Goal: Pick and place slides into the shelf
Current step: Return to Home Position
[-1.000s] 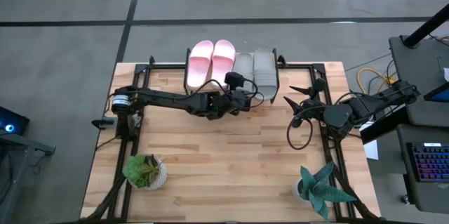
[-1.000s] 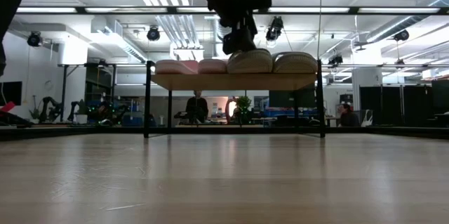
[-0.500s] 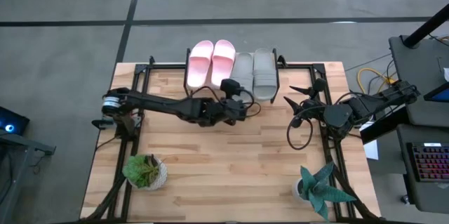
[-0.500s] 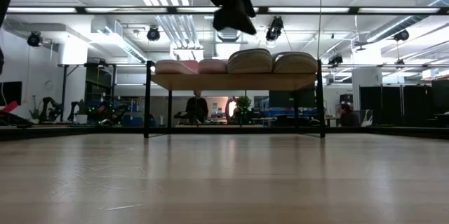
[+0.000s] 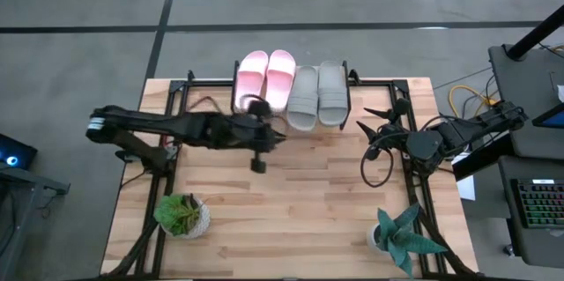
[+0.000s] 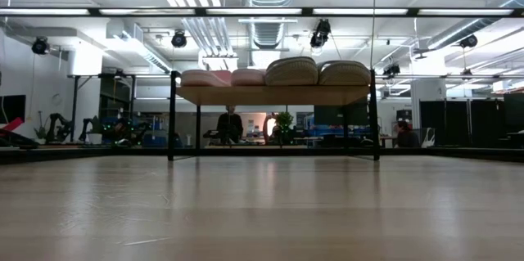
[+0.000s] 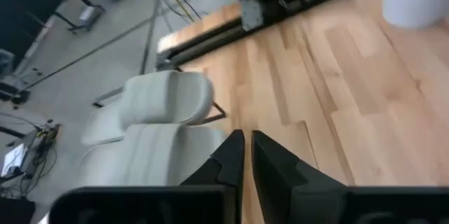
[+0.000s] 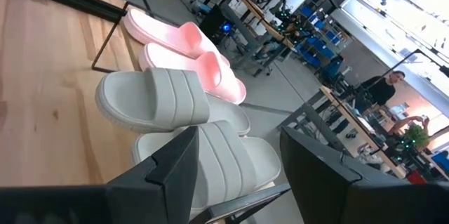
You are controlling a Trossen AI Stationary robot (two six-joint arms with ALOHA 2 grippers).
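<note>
Four slides lie side by side, soles down, on the shelf (image 6: 274, 95) at the table's far edge: two pink (image 5: 251, 83) (image 5: 280, 74) and two grey (image 5: 304, 96) (image 5: 332, 92). My left gripper (image 5: 280, 136) is shut and hangs above the tabletop, just near and left of the slides. In the left wrist view its fingers (image 7: 244, 155) meet, with the grey slides (image 7: 165, 97) beyond them. My right gripper (image 5: 381, 122) stands open at the table's right side, holding nothing. Its wrist view (image 8: 235, 175) looks across at all the slides (image 8: 158, 97).
A potted plant (image 5: 182, 215) stands near the front left corner and another (image 5: 401, 237) near the front right. Black frame rails (image 5: 414, 184) run along both sides of the table. The wooden tabletop (image 5: 291, 210) between the plants is bare.
My left gripper has drawn back from the grey slide on the shelf, toward the table's left and near side. It has risen out of the low view and rolled at the wrist. All the slides stay where they were on the shelf.
</note>
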